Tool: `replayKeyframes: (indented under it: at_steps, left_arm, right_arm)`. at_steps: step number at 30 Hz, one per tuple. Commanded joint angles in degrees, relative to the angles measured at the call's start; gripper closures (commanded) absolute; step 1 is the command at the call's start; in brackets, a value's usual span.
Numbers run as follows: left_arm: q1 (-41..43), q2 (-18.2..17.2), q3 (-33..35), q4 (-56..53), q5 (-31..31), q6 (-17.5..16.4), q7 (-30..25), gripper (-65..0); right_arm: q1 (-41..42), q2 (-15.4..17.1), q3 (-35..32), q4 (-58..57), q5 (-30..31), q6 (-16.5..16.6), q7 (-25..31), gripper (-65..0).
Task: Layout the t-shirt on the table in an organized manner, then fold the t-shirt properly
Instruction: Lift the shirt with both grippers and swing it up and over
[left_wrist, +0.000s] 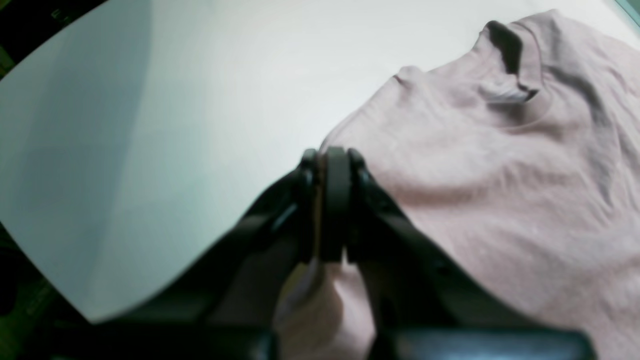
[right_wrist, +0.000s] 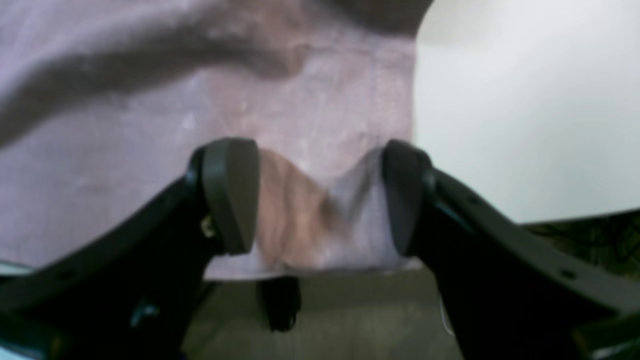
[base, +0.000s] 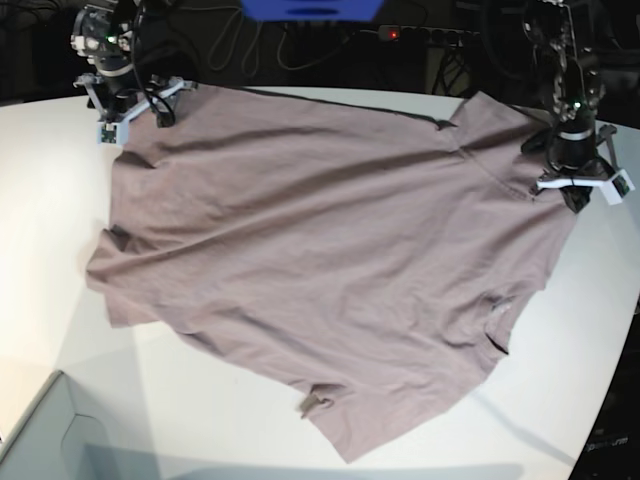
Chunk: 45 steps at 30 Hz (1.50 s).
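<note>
Base view, left to right: a pale grey-green box corner (base: 40, 440) sits at the lower left, and the right gripper (base: 128, 100) is at the far left edge of the t-shirt (base: 320, 260), which lies spread and wrinkled across the white table (base: 40, 200). Its wrist view shows the jaws apart with a bunched cloth edge between the pads (right_wrist: 230, 195). At the right, the left gripper (base: 572, 165) stands on the shirt's far corner; its wrist view shows the jaws (left_wrist: 332, 200) pressed together on a fold of cloth.
</note>
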Motion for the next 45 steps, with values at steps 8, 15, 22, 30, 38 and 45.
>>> replayKeyframes:
  at_steps: [8, 15, 22, 30, 38, 45]
  left_arm:
    - [0.77, -0.53, -2.32, 2.25, 0.18, -0.06, -1.67, -0.1]
    - [0.85, -0.53, -2.32, 2.34, 0.18, -0.06, -1.67, -0.1]
    - [2.61, -0.35, -2.32, 8.40, 0.18, 0.03, -1.67, -0.1]
    - [3.75, 0.70, -4.78, 16.49, 0.18, 0.03, -1.67, -0.1]
    - [3.58, 0.53, -7.68, 24.67, 0.18, 0.03, -1.67, -0.1]
    - [2.17, 0.09, -7.50, 32.05, 0.71, 0.12, -1.67, -0.1]
  right_arm:
    - [0.35, -0.04, -0.28, -3.97, 0.32, 0.40, -3.13, -19.0]
    - [-0.09, 0.40, -0.20, -1.78, 0.32, 0.40, -3.22, 0.0]
    - [-2.02, 0.40, 0.24, 12.03, 0.58, 7.96, -3.31, 0.0]
    - [-1.85, 0.40, 1.65, 23.72, 0.58, 7.96, -3.40, 0.0]
    - [3.95, 0.49, 9.47, 25.48, 0.67, 8.04, -3.22, 0.0]
    - [9.58, 0.66, 10.35, 27.06, 0.67, 8.04, -2.87, 0.0]
